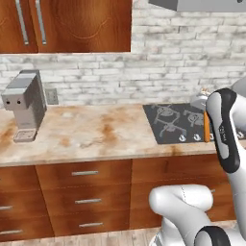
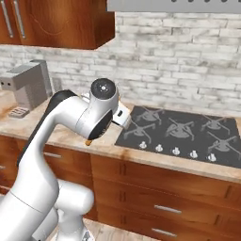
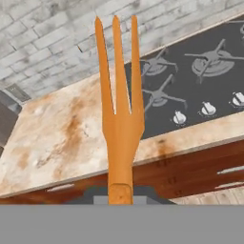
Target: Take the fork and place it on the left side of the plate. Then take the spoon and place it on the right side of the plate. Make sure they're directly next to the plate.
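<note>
Fork is in the gripper, clamped by the handle, tines pointing away from the hand over the counter edge beside the stove. So the first pick-up looks done; placing it left of the plate is still to do, as is the whole spoon step. No plate or spoon can be made out here. The arm rises from the base and bends forward at counter height, with the hand held in front of the cabinets.

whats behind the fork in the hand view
Behind the fork: marbled counter, stovetop with knobs, brick wall. The fork covers a strip of counter and stove edge.
</note>
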